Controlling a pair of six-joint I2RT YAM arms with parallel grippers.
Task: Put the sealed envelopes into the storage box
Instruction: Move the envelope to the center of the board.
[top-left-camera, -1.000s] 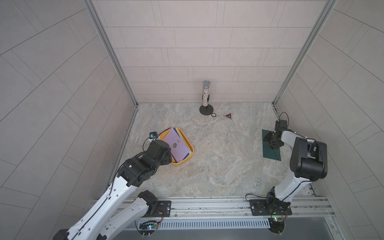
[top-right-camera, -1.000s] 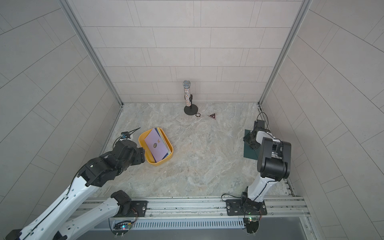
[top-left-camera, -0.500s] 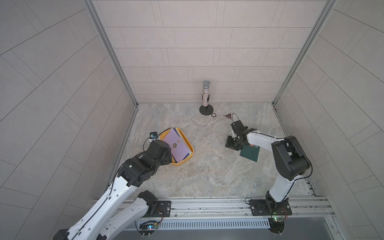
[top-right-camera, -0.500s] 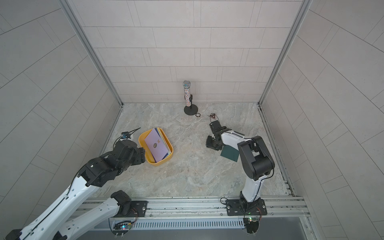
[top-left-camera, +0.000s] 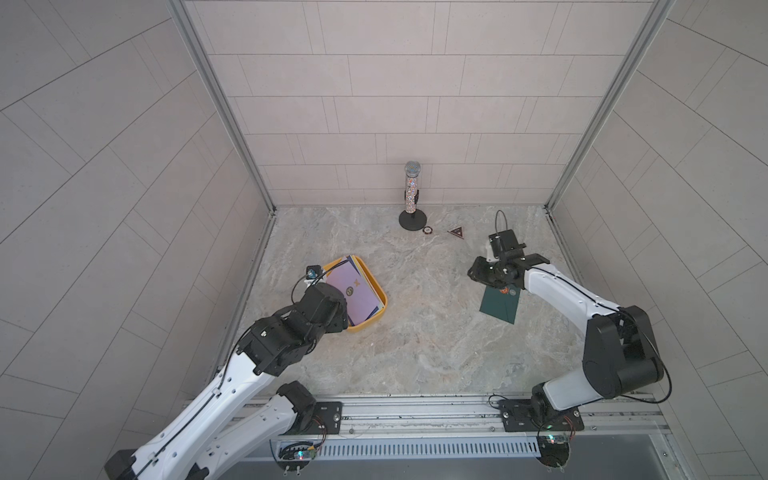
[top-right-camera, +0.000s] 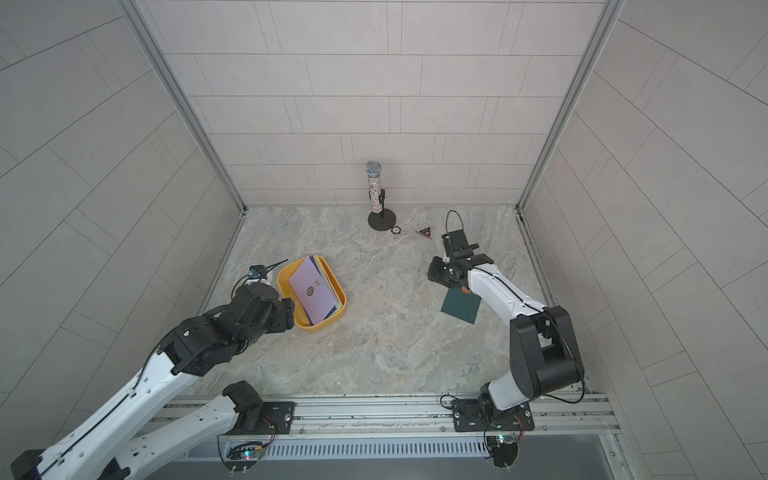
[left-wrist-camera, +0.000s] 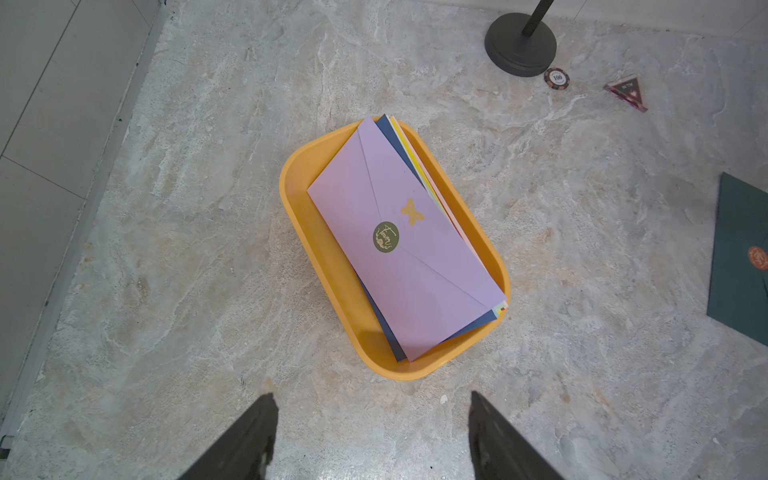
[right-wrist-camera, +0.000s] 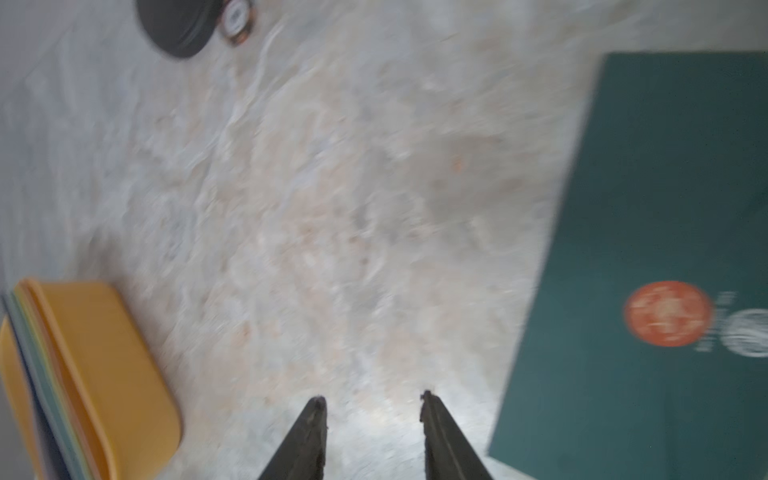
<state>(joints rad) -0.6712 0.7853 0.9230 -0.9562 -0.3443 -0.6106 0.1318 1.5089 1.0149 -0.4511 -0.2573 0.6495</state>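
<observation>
The yellow storage box sits at the table's left side. It holds a stack of sealed envelopes with a lilac envelope on top. A dark green envelope with a red seal lies flat on the table at the right. My right gripper hovers open just left of it, with nothing between its fingers. My left gripper stands open and empty beside the near end of the box.
A glittery microphone on a round black stand stands at the back wall. A poker chip and a small dark triangular piece lie beside it. Tiled walls close in both sides.
The right arm swung from the right wall toward the middle, and the green envelope slid left with it. The envelope now lies still. The left arm has moved slightly to the right.
</observation>
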